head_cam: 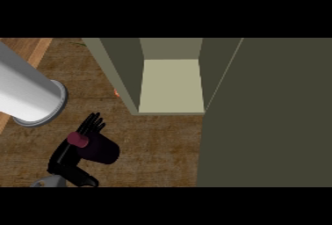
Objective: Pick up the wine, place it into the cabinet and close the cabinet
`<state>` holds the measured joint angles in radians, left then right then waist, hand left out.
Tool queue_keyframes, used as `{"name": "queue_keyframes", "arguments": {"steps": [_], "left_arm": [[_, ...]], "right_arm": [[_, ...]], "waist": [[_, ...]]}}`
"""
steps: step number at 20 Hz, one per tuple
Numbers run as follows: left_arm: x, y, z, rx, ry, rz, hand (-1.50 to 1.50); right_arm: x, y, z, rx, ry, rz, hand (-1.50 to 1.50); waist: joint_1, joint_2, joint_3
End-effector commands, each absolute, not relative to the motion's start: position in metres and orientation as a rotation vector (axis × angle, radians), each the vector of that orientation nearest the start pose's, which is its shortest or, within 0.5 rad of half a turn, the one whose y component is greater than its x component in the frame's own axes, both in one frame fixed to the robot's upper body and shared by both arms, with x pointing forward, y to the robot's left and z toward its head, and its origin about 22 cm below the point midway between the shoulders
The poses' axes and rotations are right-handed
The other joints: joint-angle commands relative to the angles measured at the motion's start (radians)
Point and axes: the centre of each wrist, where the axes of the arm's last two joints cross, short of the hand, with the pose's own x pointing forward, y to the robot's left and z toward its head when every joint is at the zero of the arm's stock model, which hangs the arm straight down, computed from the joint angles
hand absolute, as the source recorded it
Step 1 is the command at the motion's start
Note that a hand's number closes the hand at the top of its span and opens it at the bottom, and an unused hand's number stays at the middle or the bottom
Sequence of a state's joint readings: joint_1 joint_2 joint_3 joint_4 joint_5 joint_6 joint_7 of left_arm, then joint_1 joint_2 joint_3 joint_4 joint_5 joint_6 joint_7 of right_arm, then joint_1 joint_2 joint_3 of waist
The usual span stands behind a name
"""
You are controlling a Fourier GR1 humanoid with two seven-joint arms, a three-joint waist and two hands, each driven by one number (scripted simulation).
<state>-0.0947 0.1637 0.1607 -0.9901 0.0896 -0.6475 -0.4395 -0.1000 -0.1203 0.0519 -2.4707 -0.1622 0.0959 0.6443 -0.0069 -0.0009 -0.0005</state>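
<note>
Wine bottle (97, 148) at seven o'clock, dark with red cap, beside open fingers of left hand (73, 159) on wooden counter (156, 149). Cabinet (170, 83) at twelve o'clock, door (266, 114) open.

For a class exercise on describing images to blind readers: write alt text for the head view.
A black hand is open beside a dark wine bottle with a reddish top, standing on a brown wooden counter. Ahead stands an open olive cabinet, its door swung out at right; a white cylinder stands at upper left.
</note>
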Motion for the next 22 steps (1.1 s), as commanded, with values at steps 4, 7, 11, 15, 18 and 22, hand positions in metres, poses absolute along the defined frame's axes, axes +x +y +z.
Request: {"name": "queue_keyframes", "arguments": {"steps": [4,7,11,15,18,22], "left_arm": [[0.246,0.296,-0.113,-0.537,-1.521,-0.119,-1.50],[0.244,0.290,-0.121,-0.546,-1.541,-0.108,-1.50],[0.247,0.293,-0.119,-0.658,-1.504,-0.112,1.50],[0.244,0.293,-0.118,-0.680,-1.531,-0.199,1.50],[0.238,0.282,-0.116,-0.677,-1.546,-0.240,1.50],[0.242,0.277,-0.106,-0.497,-1.684,-0.315,1.50]], "right_arm": [[0.114,-0.224,0.215,0.236,-1.942,0.289,-1.50],[0.124,-0.218,0.230,0.248,-1.945,0.305,-1.50],[0.141,-0.216,0.228,0.256,-1.937,0.287,-1.50],[0.130,-0.224,0.222,0.251,-1.942,0.278,-1.50],[0.129,-0.230,0.213,0.255,-1.930,0.285,-1.50],[0.121,-0.227,0.217,0.233,-1.937,0.281,-1.50]], "waist": [[-0.008,0.000,0.000],[-0.003,0.000,-0.001],[0.002,0.000,0.000],[-0.006,0.000,0.000],[-0.001,-0.001,0.001],[-0.002,-0.004,0.001]]}}
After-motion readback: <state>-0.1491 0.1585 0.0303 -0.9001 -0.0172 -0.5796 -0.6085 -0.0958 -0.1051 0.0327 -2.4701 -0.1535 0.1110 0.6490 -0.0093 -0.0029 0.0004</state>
